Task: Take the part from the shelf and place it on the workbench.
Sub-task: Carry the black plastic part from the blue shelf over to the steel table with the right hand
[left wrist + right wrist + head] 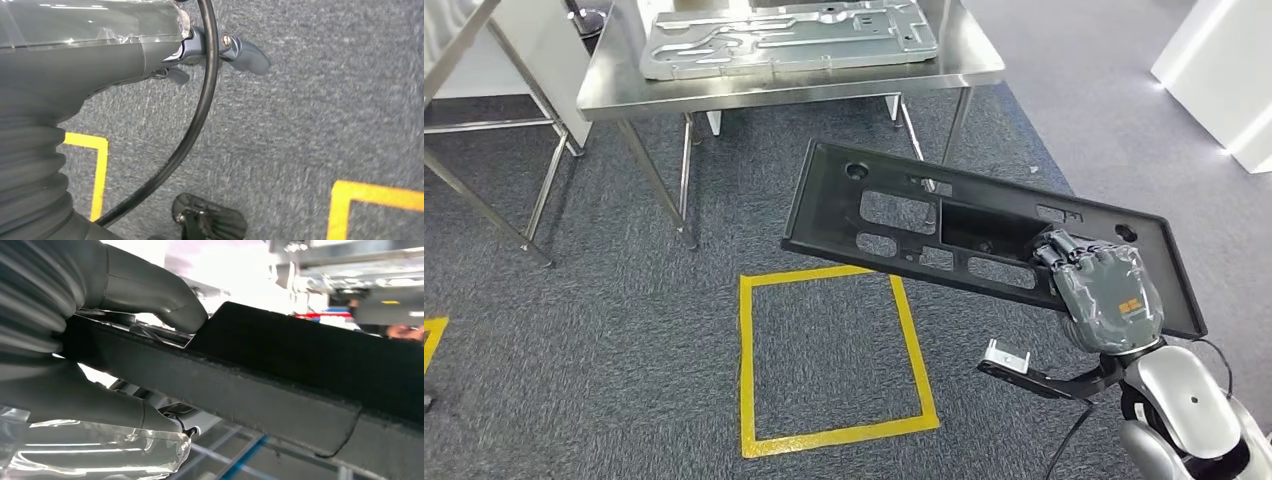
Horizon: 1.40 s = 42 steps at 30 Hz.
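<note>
The part is a long flat black plastic panel (pixel 904 215) with several rectangular cut-outs. It hangs in the air over the carpet, tilted, its far end toward the workbench. My right hand (pixel 1104 290) grips its near long edge, right of the middle, and in the right wrist view the thumb (pixel 165 295) and fingers clamp the panel's dark edge (pixel 280 390). The steel workbench (pixel 624 85) stands ahead at the top of the head view. My left hand (pixel 115 45) hangs over the carpet in the left wrist view, fingers open with nothing in them.
A grey pressed metal sheet (pixel 784 40) lies on the workbench top. A yellow taped square (pixel 834 350) marks the carpet in front of the bench. A second metal frame (pixel 484 130) stands at the left. White furniture (pixel 1224 70) sits at the far right.
</note>
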{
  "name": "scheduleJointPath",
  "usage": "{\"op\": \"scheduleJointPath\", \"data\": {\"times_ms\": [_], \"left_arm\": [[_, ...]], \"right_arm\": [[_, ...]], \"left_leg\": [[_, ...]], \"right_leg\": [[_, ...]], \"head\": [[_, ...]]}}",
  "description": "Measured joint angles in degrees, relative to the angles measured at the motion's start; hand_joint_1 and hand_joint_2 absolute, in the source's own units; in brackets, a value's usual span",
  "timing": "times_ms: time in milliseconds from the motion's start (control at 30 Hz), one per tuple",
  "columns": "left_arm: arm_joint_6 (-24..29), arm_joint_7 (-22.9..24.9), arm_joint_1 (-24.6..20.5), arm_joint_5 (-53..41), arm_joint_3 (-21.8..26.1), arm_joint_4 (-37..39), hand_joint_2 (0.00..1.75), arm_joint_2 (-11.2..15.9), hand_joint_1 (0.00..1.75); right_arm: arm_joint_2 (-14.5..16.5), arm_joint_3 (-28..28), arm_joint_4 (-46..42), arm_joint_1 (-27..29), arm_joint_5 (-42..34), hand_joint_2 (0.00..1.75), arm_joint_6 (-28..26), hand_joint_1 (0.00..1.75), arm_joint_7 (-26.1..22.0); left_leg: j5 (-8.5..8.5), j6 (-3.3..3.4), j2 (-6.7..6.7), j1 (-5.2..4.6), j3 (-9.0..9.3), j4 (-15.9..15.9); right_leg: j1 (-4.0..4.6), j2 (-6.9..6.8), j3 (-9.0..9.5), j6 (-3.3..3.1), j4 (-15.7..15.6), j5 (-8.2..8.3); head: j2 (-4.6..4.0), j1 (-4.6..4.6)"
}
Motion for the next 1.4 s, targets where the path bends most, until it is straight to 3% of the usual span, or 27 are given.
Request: {"op": "scheduleJointPath", "data": {"times_ms": [67, 100, 133, 200, 267, 367, 433, 500, 567, 600, 633, 667, 733, 767, 833, 967, 1033, 1100, 1133, 1167, 1233, 1300, 1333, 1400], "left_arm": [[-0.24, 0.03, -0.25, -0.1, 0.0, -0.01, 1.75, -0.01, 0.0], [-0.38, 0.03, -0.28, -0.14, 0.0, -0.03, 1.75, -0.01, 0.0], [-0.5, 0.07, -0.28, -0.2, 0.01, -0.05, 1.75, -0.01, 0.0], [-0.75, 0.18, -0.27, -0.44, 0.02, -0.09, 1.75, -0.01, 0.0], [-1.03, 0.22, -0.24, -0.77, 0.01, -0.11, 1.75, 0.0, 0.0], [-1.22, 0.21, -0.06, -1.21, -0.01, -0.14, 1.75, 0.02, 0.0], [-1.26, 0.27, 0.16, -1.43, -0.01, -0.14, 1.75, 0.02, 0.0], [-1.26, 0.25, 0.25, -1.62, -0.01, -0.14, 1.75, 0.05, 0.0], [-1.26, 0.22, 0.32, -1.69, -0.01, -0.14, 1.75, 0.11, 0.0], [-1.26, 0.21, 0.39, -1.69, -0.01, -0.14, 1.75, 0.14, 0.0], [-1.26, 0.22, 0.49, -1.7, -0.01, -0.14, 1.75, 0.15, 0.0], [-1.28, 0.21, 0.55, -1.72, -0.01, -0.14, 1.75, 0.15, 0.0], [-1.32, 0.21, 0.53, -1.74, -0.01, -0.15, 1.75, 0.22, 0.0], [-1.37, 0.24, 0.42, -1.75, -0.01, -0.15, 1.75, 0.28, 0.0], [-1.46, 0.36, 0.22, -1.77, -0.01, -0.16, 1.75, 0.4, 0.0], [-1.49, 0.17, 0.42, -1.79, -0.01, -0.18, 1.75, 0.43, 0.0], [-1.49, 0.0, 0.44, -1.82, -0.01, -0.19, 1.75, 0.39, 0.0], [-1.49, -0.04, 0.43, -1.84, -0.01, -0.19, 1.75, 0.39, 0.0], [-1.49, -0.04, 0.44, -1.85, -0.01, -0.19, 1.75, 0.39, 0.0], [-1.5, -0.05, 0.46, -1.85, -0.01, -0.19, 1.75, 0.39, 0.0], [-1.51, -0.05, 0.47, -1.85, -0.01, -0.19, 1.75, 0.38, 0.0], [-1.54, -0.06, 0.43, -1.85, -0.01, -0.19, 1.75, 0.36, 0.0], [-1.56, -0.07, 0.39, -1.85, -0.01, -0.19, 1.75, 0.35, 0.0], [-1.57, -0.09, 0.37, -1.85, -0.01, -0.19, 1.75, 0.34, 0.0]], "right_arm": [[-0.18, 0.09, 0.36, -0.25, -0.18, 1.75, 0.05, 1.75, 0.21], [-0.19, 0.22, 0.61, -0.53, -0.23, 1.75, 0.19, 1.75, 0.34], [-0.18, 0.38, 0.86, -0.97, -0.26, 1.75, 0.38, 1.75, 0.46], [-0.17, 0.62, 1.27, -1.98, -0.26, 1.75, 0.62, 1.75, 0.7], [-0.19, 0.66, 1.57, -2.48, -0.28, 1.75, 0.5, 1.75, 0.85], [-0.28, 0.66, 2.01, -2.54, -0.38, 1.75, 0.34, 1.75, 0.85], [-0.32, 0.62, 2.2, -2.49, -0.46, 1.75, 0.29, 1.75, 0.84], [-0.43, 0.49, 2.22, -2.07, -0.56, 1.75, 0.08, 1.75, 0.76], [-0.57, 0.38, 2.26, -1.53, -0.61, 1.75, -0.04, 1.75, 0.67], [-0.61, 0.37, 2.29, -1.3, -0.63, 1.75, -0.04, 1.75, 0.64], [-0.63, 0.37, 2.31, -1.12, -0.63, 1.75, -0.04, 1.75, 0.63], [-0.63, 0.36, 2.32, -1.03, -0.63, 1.75, -0.04, 1.75, 0.6], [-0.63, 0.35, 2.33, -1.18, -0.62, 1.75, 0.0, 1.75, 0.52], [-0.63, 0.35, 2.34, -1.41, -0.62, 1.75, 0.04, 1.75, 0.49], [-0.63, 0.35, 2.4, -1.8, -0.61, 1.75, 0.1, 1.75, 0.48], [-0.86, 0.1, 2.47, -1.76, -0.73, 1.75, -0.04, 1.75, 0.2], [-1.07, -0.28, 2.5, -1.7, -0.86, 1.75, -0.2, 1.75, 0.0], [-1.15, -0.57, 2.66, -1.58, -0.94, 1.75, -0.3, 1.75, -0.14], [-1.15, -0.62, 2.77, -1.47, -0.96, 1.75, -0.31, 1.75, -0.19], [-1.15, -0.64, 2.89, -1.38, -0.97, 1.75, -0.31, 1.75, -0.24], [-1.15, -0.75, 3.02, -1.33, -0.98, 1.75, -0.32, 1.75, -0.32], [-1.15, -0.92, 3.09, -1.41, -1.02, 1.75, -0.33, 1.75, -0.37], [-1.17, -0.99, 3.13, -1.42, -1.05, 1.75, -0.33, 1.75, -0.37], [-1.21, -1.05, 3.23, -1.43, -1.13, 1.75, -0.34, 1.75, -0.38]], "left_leg": [[-0.14, 0.38, -1.0, -0.01, 0.14, -0.05], [-0.27, 0.4, -1.53, -0.05, 0.21, 0.03], [-0.46, 0.35, -1.96, -0.07, 0.31, 0.19], [-1.09, 0.03, -2.66, -0.04, 0.58, 0.78], [-1.78, -0.52, -3.2, -0.18, 0.43, 1.63], [-2.09, -1.32, -3.61, -0.31, -0.12, 2.14], [-2.72, -1.91, -3.1, -0.19, -0.29, 2.76], [-5.12, -2.63, -1.96, 0.0, -2.12, 7.08], [-8.25, -3.17, -1.24, 0.22, -5.89, 14.7], [-8.9, -3.29, -1.12, 0.33, -7.45, 17.5], [-8.42, -3.3, -1.07, 0.41, -8.06, 18.25], [-6.84, -3.18, -1.04, 0.45, -7.46, 16.6], [-2.75, -2.62, -0.93, 0.36, -3.93, 8.91], [-1.57, -2.28, -0.86, 0.18, -2.27, 5.36], [-1.29, -1.74, -0.82, -0.2, -0.77, 2.24], [-0.96, -0.55, -1.09, 0.01, 0.33, 0.5], [-0.85, 0.04, -1.11, 0.11, 0.96, -0.26], [-1.15, 0.43, -1.15, -0.03, 1.14, -0.24], [-1.36, 0.51, -1.19, -0.12, 1.27, -0.16], [-1.62, 0.52, -1.25, -0.18, 1.45, -0.04], [-2.31, 0.34, -1.42, -0.2, 1.98, 0.37], [-3.19, -0.11, -1.58, -0.3, 2.32, 0.98], [-3.57, -0.4, -1.64, -0.38, 2.33, 1.21], [-4.07, -1.0, -1.71, -0.55, 2.26, 1.39]], "right_leg": [[0.03, 1.76, -4.65, 0.0, 7.43, -2.61], [0.03, 1.9, -6.43, 0.04, 9.5, -2.58], [0.0, 1.94, -7.26, 0.08, 9.52, -1.31], [-0.14, 2.0, -5.92, 0.1, 3.75, 3.74], [-0.18, 2.37, -3.96, -0.09, -2.08, 6.76], [-0.04, 2.68, -3.77, -0.85, -3.7, 6.73], [-0.17, 2.52, -3.47, -1.53, -3.99, 6.72], [-0.24, 2.21, -2.94, -2.13, -4.25, 6.59], [-0.17, 1.93, -2.62, -2.4, -4.26, 6.34], [-0.16, 1.85, -2.47, -2.44, -4.26, 6.2], [-0.15, 1.8, -2.28, -2.42, -4.25, 6.06], [-0.15, 1.79, -2.03, -2.37, -4.26, 5.9], [-0.13, 1.77, -1.41, -2.16, -4.32, 5.56], [-0.07, 1.76, -1.21, -1.96, -4.36, 5.42], [-0.03, 1.73, -1.03, -1.37, -4.61, 5.31], [0.03, 1.58, -0.89, -0.15, -4.23, 4.62], [0.08, 1.72, -3.22, -0.06, 0.61, 2.19], [0.17, 1.83, -7.57, 0.03, 7.8, -0.7], [0.19, 1.85, -9.12, 0.1, 9.89, -0.95], [0.19, 1.86, -9.9, 0.14, 10.38, -0.21], [0.18, 1.86, -7.87, 0.1, 4.92, 4.23], [0.28, 1.92, -4.75, -0.21, -1.84, 7.17], [0.38, 1.96, -3.92, -0.46, -3.63, 7.51], [0.59, 2.04, -3.6, -1.03, -4.35, 6.98]], "head": [[0.0, -0.01], [0.0, -0.01], [0.0, -0.01], [0.0, 0.0], [0.0, 0.0], [0.0, -0.02], [0.0, -0.02], [0.0, -0.02], [0.0, -0.02], [0.0, -0.02], [0.0, -0.02], [0.0, -0.02], [0.0, -0.02], [0.0, -0.02], [0.0, -0.02], [0.0, -0.01], [0.0, -0.01], [0.0, -0.01], [0.0, -0.02], [0.0, -0.01], [0.0, -0.01], [0.0, 0.0], [0.0, 0.0], [0.0, -0.01]]}}
